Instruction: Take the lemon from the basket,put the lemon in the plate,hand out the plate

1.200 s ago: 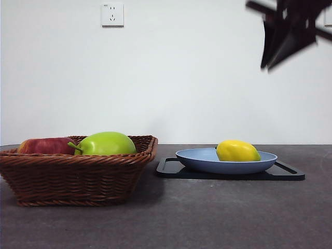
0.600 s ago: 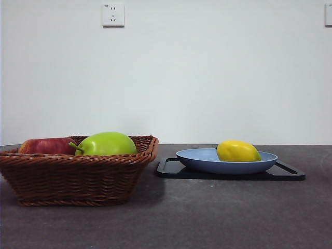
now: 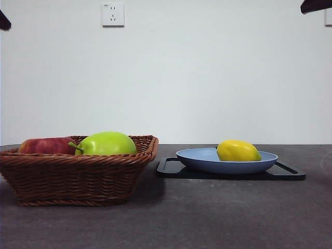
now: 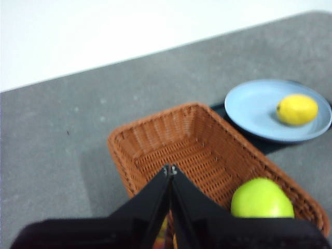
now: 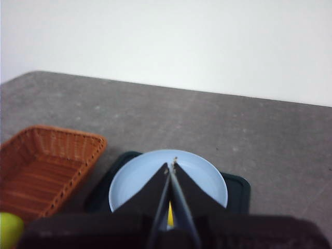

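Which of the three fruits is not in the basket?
The lemon: it lies on the blue plate, while the apple and green fruit sit in the basket.

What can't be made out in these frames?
- Lemon, right wrist view: mostly hidden behind the shut right gripper.
- Red apple, front view: lower part hidden by the basket rim; left wrist view, behind the shut left gripper.
- Arms, front view: only dark tips at top corners.
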Motion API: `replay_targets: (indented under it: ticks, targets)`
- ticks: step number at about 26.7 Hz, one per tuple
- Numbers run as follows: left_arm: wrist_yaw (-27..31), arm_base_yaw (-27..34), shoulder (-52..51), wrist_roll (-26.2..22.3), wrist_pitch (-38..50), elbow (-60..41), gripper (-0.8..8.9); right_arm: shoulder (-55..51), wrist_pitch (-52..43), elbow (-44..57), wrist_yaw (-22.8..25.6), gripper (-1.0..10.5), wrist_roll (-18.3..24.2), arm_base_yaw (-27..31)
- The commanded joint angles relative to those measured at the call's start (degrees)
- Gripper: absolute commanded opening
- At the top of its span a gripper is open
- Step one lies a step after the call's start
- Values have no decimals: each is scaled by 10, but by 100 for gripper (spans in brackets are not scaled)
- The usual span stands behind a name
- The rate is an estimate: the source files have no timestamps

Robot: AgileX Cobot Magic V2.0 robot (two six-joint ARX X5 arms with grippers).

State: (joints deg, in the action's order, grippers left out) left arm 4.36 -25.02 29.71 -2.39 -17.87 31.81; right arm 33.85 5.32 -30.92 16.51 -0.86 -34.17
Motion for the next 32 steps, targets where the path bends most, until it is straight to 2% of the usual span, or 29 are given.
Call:
replay_targets:
  ticks: [1, 15, 18, 20, 22, 24, 29, 32]
  targets:
    - [1, 0, 1, 9, 3, 5, 6, 2, -8, -6, 5, 3, -13, -3]
    - [-2, -3, 25, 9, 2, 3, 6, 2, -8, -6, 4, 3, -12, -3]
    - [15, -4, -7, 7, -21, 3, 8, 2, -8, -6, 4, 3, -12, -3]
    - [51, 1, -47, -33, -57, 3, 8, 2, -8, -6, 4, 3, -12, -3]
    - [77, 19, -97, -33, -102, 2, 8, 2, -8, -6, 5, 3, -12, -3]
    - [77, 45, -144, -30, -114, -8, 8, 2, -8, -6, 5, 3, -12, -3]
    - [77, 135, -241, -32, -56, -72, 8, 2, -8, -6, 4, 3, -12, -3]
    - [54, 188, -280, -25, -18, -122, 8, 2, -8, -6, 5, 3, -12, -3]
